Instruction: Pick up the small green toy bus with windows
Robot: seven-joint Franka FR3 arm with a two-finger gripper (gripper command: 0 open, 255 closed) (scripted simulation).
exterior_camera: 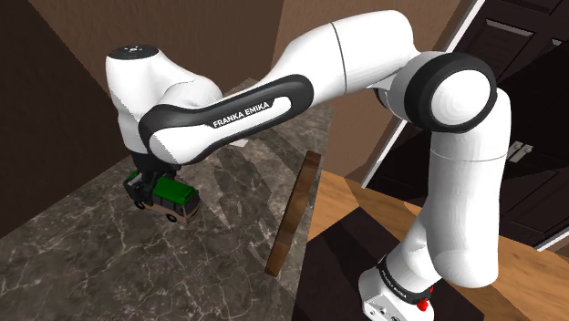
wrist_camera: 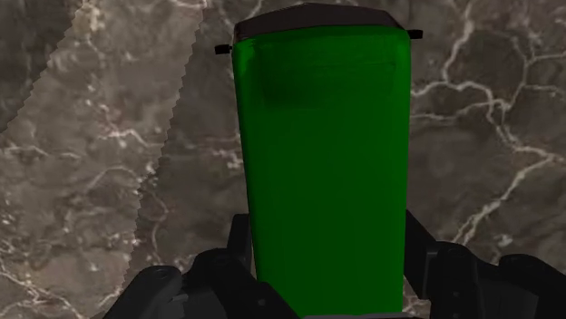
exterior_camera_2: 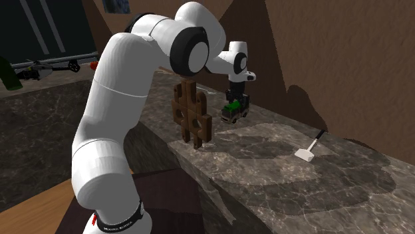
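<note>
**A:** The gripper [exterior_camera_2: 235,98] is down over the dark marbled worktop [exterior_camera: 100,264], close to the back wall. The small green bus [exterior_camera: 170,194] is right under it.

**B:** And it's pinching the bus. From the wrist, the green roof runs straight out between the two black fingers [wrist_camera: 238,243], one pressed to each side of the bus.

**A:** The shoulder view gives us side windows, a pale lower body and dark wheels. Are those wheels on the stone or off it?

**B:** Cannot tell from here, there's only shadow beneath it.

**A:** Elsewhere, a brown wooden piece [exterior_camera: 294,212] with notched edges stands on edge at the worktop's rim, well apart from the bus.

**B:** A small white flat tool [exterior_camera_2: 306,153] lies further along the worktop near the wall, also well apart from the gripper.
</note>
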